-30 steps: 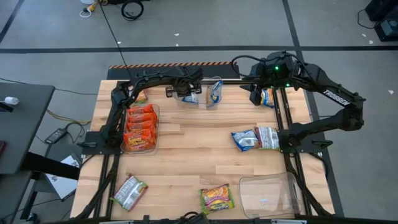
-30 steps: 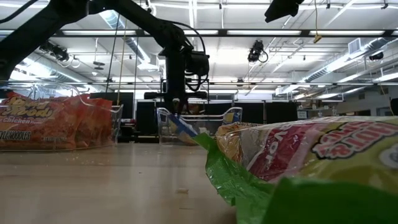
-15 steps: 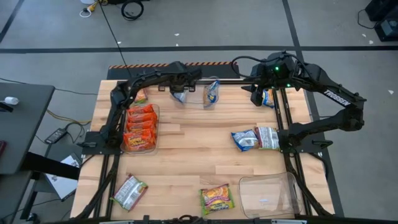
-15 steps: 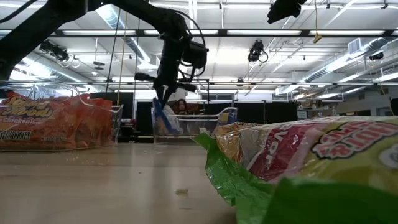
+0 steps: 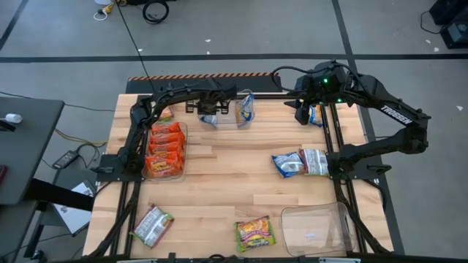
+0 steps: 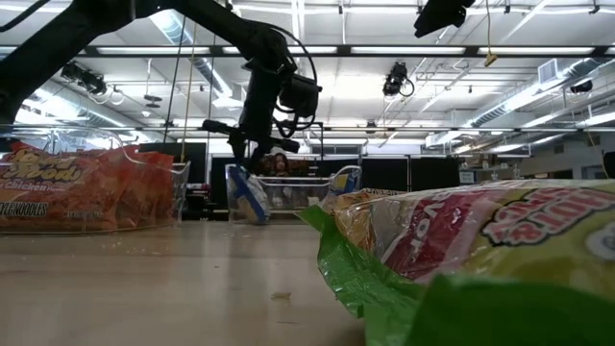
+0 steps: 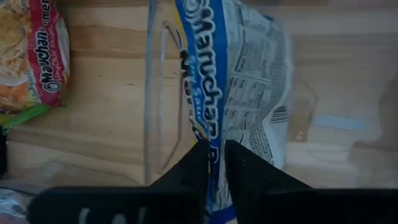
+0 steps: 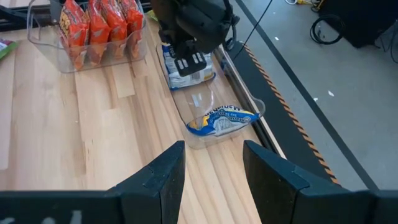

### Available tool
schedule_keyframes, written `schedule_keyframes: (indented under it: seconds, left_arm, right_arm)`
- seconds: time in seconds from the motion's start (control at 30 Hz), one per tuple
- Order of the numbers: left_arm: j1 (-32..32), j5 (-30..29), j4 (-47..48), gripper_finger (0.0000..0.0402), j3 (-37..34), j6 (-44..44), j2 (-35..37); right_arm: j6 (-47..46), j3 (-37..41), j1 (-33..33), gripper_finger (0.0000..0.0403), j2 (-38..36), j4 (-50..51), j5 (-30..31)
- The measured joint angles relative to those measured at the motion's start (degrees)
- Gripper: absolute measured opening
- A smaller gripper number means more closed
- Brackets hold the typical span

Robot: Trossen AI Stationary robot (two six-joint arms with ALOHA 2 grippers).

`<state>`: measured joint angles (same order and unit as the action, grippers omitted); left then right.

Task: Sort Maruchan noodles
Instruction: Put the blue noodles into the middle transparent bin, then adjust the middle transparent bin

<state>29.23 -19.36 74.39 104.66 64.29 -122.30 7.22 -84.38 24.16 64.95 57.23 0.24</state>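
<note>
Look first at the blue-and-yellow packet (image 7: 239,93) under your left gripper (image 7: 214,163): it stands on edge at the far side of the table inside the clear tray (image 5: 232,115), and in the left wrist view its lower end is cut off behind the dark fingers, so you cannot see where the plastic ends. The two fingertips (image 7: 198,158) sit close together with the packet's blue edge running between them — opening around it, though the gap is very narrow. Its face reads white with fine print and a barcode, bordered by a blue and yellow band. A second blue-and-yellow packet (image 8: 222,121) lies in the same tray's other end. Your right gripper (image 8: 211,163) hovers at the far right of the table with its fingers apart, holding nothing. Farther out, orange-red packets (image 5: 164,148) stand packed in a tray on the left, two packets (image 5: 300,162) lie loose right of centre, and a silver-white packet (image 5: 152,226) and a yellow-green packet (image 5: 254,233) rest near the front edge beside another clear tray (image 5: 316,228). The table (image 5: 234,183) is pale wood planking; around it, grey floor — and a bright ceiling with strip lights in the low view.
</note>
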Motion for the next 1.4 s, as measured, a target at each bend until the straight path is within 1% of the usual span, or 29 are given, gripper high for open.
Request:
schedule_keyframes:
  seconds: [0.13,0.23,0.3,0.37,0.47,0.5,0.63,0.77,0.9,1.0,1.17,1.23,1.27,1.33,1.4]
  left_arm:
    - [1.5,1.5,1.2,0.0097,0.0,-2.0,0.7]
    - [1.9,0.6,2.7,0.0121,1.6,-2.1,2.2]
    - [1.8,-0.2,1.8,0.0133,3.4,-3.0,3.2]
    - [0.9,-0.4,-0.8,0.014,5.6,-5.2,3.5]
    - [-1.2,1.4,-10.4,0.0143,7.1,-9.2,3.7]
    - [-1.8,1.7,-14.1,0.0143,7.1,-9.3,3.6]
    - [-3.4,2.0,-24.0,0.0143,7.1,-6.3,0.3]
    - [-3.9,2.0,-31.3,0.0143,6.9,-8.0,-3.3]
    - [-3.9,2.9,-29.7,0.0143,7.0,-8.0,-6.0]
    - [-3.9,3.0,-29.0,0.0143,6.9,-8.0,-6.4]
    - [-4.5,2.8,-30.5,0.0143,6.9,-8.0,-7.8]
    - [-4.9,3.7,-33.6,0.0143,7.0,-8.0,-9.0]
    - [-5.1,4.4,-33.7,0.0143,6.9,-8.0,-9.4]
    - [-5.6,4.8,-37.7,0.0143,6.9,-7.9,-10.3]
    - [-6.0,5.1,-39.0,0.0143,6.9,-8.0,-10.5]
  right_arm:
    - [0.0,0.0,0.0,0.0168,0.0,0.1,0.0]
    - [0.0,0.0,0.0,0.0168,0.0,0.4,0.1]
    - [0.0,0.0,0.2,0.0168,0.0,0.6,0.4]
    - [-0.1,0.0,0.7,0.0168,0.0,1.5,1.9]
    - [-0.1,0.0,2.1,0.0168,0.6,3.8,5.2]
    - [-0.1,0.0,3.0,0.0168,0.7,4.9,5.9]
    - [-1.1,0.0,5.5,0.0168,0.4,9.9,6.2]
    - [-1.9,0.0,7.3,0.0168,-0.6,13.6,6.0]
    - [-3.2,0.0,7.8,0.0168,-1.6,15.6,5.8]
    - [-4.4,0.0,7.8,0.0168,-2.7,16.5,5.7]
    - [-4.7,0.0,7.8,0.0168,-3.9,16.3,5.7]
    - [-4.7,0.0,7.8,0.0168,-4.2,15.8,5.7]
    - [-4.7,0.0,7.8,0.0168,-4.2,15.6,5.7]
    - [-4.7,0.0,7.8,0.0168,-4.3,15.3,5.7]
    - [-4.7,0.0,7.9,0.0168,-4.2,15.3,5.7]
